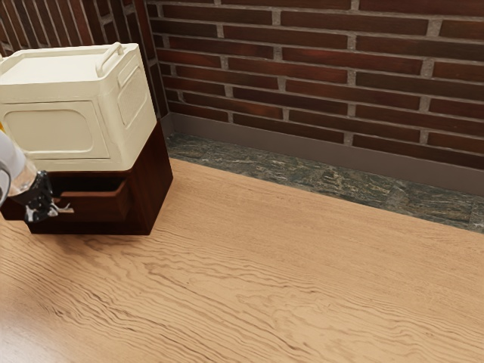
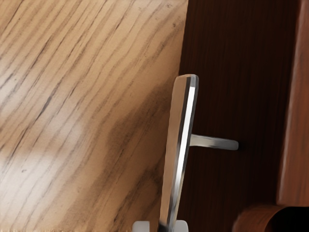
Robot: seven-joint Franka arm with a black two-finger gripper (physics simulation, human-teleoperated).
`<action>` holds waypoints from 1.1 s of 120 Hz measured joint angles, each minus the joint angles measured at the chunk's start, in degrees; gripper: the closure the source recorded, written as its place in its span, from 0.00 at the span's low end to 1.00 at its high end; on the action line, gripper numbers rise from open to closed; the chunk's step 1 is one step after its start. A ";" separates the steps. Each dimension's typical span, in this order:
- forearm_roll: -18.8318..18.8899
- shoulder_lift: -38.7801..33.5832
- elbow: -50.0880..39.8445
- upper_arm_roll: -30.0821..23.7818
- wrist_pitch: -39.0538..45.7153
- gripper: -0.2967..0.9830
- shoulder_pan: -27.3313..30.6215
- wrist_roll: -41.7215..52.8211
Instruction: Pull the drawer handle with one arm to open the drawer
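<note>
"What is nearest?"
"A wood-grained bench (image 1: 265, 287), spreading across the foreground from seven o'clock to four."

"And the claw?"
"The black claw (image 1: 44, 208) is at nine o'clock in the exterior view, right at the drawer's handle (image 2: 182, 140), on the end of a white arm (image 1: 9, 162). I cannot tell whether it is apart, together or clamped on the handle. Seen closer, in the wrist view, the handle is a slim, shiny bar on a short post."

"Is the drawer open?"
"Yes, partly. The reddish-brown drawer (image 1: 104, 206) juts from its dark wooden cabinet (image 1: 156, 174), also near nine o'clock, with a shadowy hollow behind its front."

"What sits on top?"
"A cream box (image 1: 53, 130) with a raised handle, at ten o'clock."

"Farther back?"
"Dark, veined stone (image 1: 333, 180), then a red brick wall (image 1: 318, 72) from eleven o'clock round to three."
</note>
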 joint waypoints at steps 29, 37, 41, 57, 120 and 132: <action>0.13 -2.72 -2.39 0.19 -0.47 0.85 -0.01 0.11; 0.17 -3.58 -3.18 0.24 -0.68 0.85 0.06 0.14; 0.20 -3.83 -3.45 0.28 -0.77 0.85 0.08 0.15; 0.27 -5.09 -4.44 0.78 -1.09 0.85 0.04 0.27; 0.39 -10.19 -7.89 0.83 -3.75 0.84 1.17 0.81; 0.44 -11.11 -8.65 0.79 -4.22 0.84 1.43 0.93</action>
